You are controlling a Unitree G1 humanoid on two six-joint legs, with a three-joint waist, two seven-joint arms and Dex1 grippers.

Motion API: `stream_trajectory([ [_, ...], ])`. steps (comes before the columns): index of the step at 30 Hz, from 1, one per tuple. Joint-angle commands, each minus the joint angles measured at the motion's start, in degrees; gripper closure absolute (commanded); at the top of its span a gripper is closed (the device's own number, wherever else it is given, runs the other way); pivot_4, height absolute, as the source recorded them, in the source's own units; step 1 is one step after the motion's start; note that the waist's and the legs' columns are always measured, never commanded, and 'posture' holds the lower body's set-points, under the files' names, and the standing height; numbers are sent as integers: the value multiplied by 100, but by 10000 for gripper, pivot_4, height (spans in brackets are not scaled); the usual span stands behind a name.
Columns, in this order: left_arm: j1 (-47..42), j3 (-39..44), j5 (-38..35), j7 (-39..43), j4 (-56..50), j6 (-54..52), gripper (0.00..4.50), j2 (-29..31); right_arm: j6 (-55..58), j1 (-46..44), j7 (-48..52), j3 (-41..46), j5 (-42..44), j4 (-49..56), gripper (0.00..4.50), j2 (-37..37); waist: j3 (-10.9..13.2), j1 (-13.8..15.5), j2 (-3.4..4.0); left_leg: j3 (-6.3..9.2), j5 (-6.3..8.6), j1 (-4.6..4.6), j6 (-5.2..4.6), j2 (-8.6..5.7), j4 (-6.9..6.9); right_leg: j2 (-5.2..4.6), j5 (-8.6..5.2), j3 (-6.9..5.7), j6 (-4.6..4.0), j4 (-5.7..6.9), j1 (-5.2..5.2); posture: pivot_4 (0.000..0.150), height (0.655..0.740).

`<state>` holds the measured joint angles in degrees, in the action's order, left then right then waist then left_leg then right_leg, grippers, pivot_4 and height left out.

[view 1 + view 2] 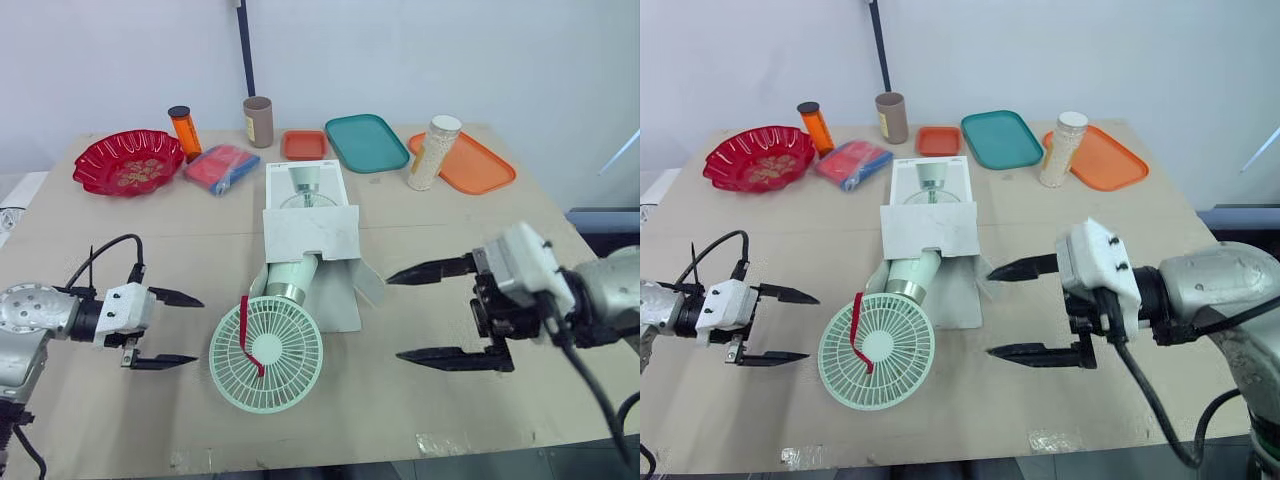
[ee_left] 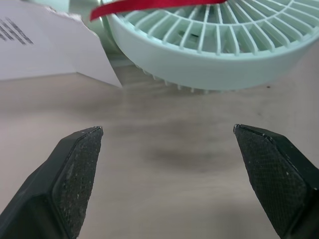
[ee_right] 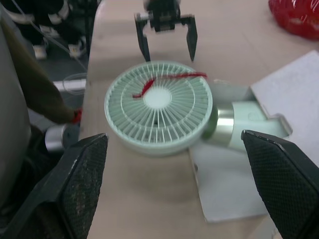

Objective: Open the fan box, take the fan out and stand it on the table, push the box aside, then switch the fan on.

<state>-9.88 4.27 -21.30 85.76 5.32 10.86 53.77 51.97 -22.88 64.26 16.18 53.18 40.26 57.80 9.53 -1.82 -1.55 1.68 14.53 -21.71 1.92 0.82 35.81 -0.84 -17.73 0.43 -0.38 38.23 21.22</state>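
The mint-green fan lies on its side. Its round grille head (image 1: 266, 357), with a red ribbon across it, rests flat on the table, and its stem (image 1: 292, 277) still reaches into the open white fan box (image 1: 310, 232). My left gripper (image 1: 200, 329) is open just left of the fan head and holds nothing. In the left wrist view its fingers (image 2: 75, 174) stand wide apart, pointing at the grille rim (image 2: 209, 50). My right gripper (image 1: 392, 316) is open to the right of the box, a short way from it. The right wrist view looks over the fan head (image 3: 158, 107) towards the left gripper (image 3: 171, 59).
Along the back of the table stand a red bowl (image 1: 128, 161), an orange bottle (image 1: 184, 132), a brown tube (image 1: 258, 121), a blue-red packet (image 1: 221, 167), a small orange tray (image 1: 304, 144), a teal tray (image 1: 366, 141), a white-filled jar (image 1: 434, 152) and an orange tray (image 1: 465, 163). The table's front edge is near the fan head.
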Motion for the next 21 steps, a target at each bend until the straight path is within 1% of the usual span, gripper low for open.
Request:
stream_trajectory([
  [1,-98,0,-6,108,33,353,0,-74,313,-172,-437,146,657,-7,1148,25,0,1,0,0,0,0,0,0,0,0,0,0,0,0,0,1500,7382],
  [4,-165,27,-7,111,110,673,0,-159,352,-100,-614,117,886,74,1148,109,0,4,1,0,1,-4,-3,0,6,0,1,-1,0,2,1,1500,7382],
  [5,-197,54,-16,127,138,921,0,-205,293,-21,-636,82,817,120,1148,125,0,4,1,1,1,-4,-3,0,7,0,1,-1,0,3,1,1500,7382],
  [9,-327,129,-30,315,372,2257,0,-409,193,121,-713,5,703,124,1148,122,0,12,2,0,3,-5,-5,0,15,0,1,-1,1,5,0,1500,7382],
  [10,-399,111,40,364,529,2812,0,-467,171,156,-714,2,699,149,1148,135,0,12,1,-1,3,-6,-6,0,19,0,2,-1,1,6,0,1500,7382],
  [12,-558,76,156,300,779,3496,0,-597,172,184,-771,4,771,193,1148,148,-1,18,3,-1,6,-11,-12,2,29,2,4,-1,0,7,2,1500,7382],
  [17,-693,-265,17,643,1354,4649,0,-551,117,230,-848,0,775,238,1148,180,-3,45,7,1,14,-23,-24,4,58,4,5,-4,2,16,2,1500,7382],
  [18,-773,-379,-37,663,1493,5041,0,-517,103,246,-857,2,767,243,1148,190,-4,45,8,0,14,-24,-24,4,59,4,6,-4,3,16,2,1500,7382],
  [21,-1165,-555,-85,574,1931,6096,0,-658,57,289,-880,-12,735,260,1148,194,-4,54,8,2,14,-26,-25,4,63,4,7,-6,3,16,2,1500,7382],
])
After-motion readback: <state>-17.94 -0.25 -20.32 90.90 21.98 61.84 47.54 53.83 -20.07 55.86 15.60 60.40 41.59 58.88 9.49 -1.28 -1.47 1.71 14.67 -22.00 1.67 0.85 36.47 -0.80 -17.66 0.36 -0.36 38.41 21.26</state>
